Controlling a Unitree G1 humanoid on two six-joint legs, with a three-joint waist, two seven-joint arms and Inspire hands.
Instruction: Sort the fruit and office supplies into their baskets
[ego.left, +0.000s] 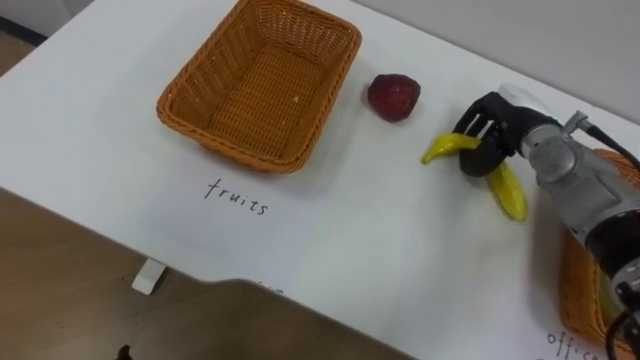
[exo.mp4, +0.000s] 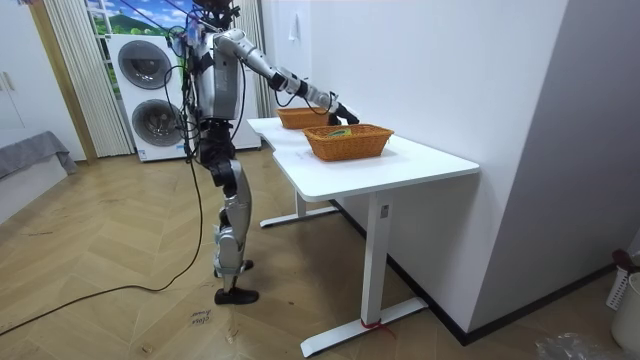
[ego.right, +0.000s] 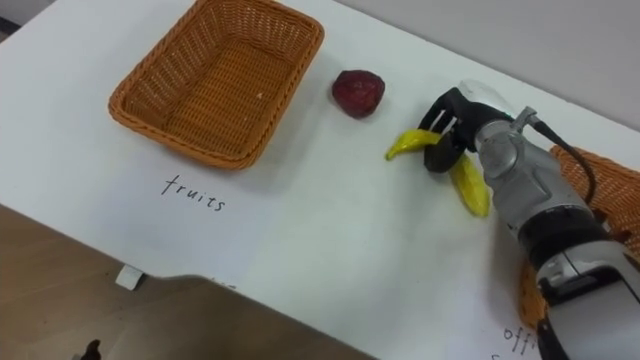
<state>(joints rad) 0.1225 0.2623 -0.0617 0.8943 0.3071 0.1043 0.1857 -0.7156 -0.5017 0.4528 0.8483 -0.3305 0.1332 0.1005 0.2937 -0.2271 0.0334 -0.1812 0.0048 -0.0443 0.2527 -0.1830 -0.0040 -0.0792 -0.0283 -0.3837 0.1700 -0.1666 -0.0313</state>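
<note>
A yellow banana (ego.left: 507, 192) lies on the white table (ego.left: 380, 250), right of middle. My right hand (ego.left: 490, 125) reaches in from the right and its dark fingers curl over the banana's bend. A dark red round fruit (ego.left: 393, 97) sits just left of the hand, apart from it. The wicker fruit basket (ego.left: 215, 140) stands at the far left with nothing in it, and the word "fruits" (ego.left: 238, 196) is written in front of it. The office basket (ego.left: 580, 290) is at the right edge, mostly hidden by my forearm.
In the room view I stand at the table's long side (exo.mp4: 420, 160), right arm stretched over the two baskets (exo.mp4: 348, 140). A wall runs along the table's far side. The table's near edge (ego.left: 200, 270) crosses the lower left, with wooden floor below.
</note>
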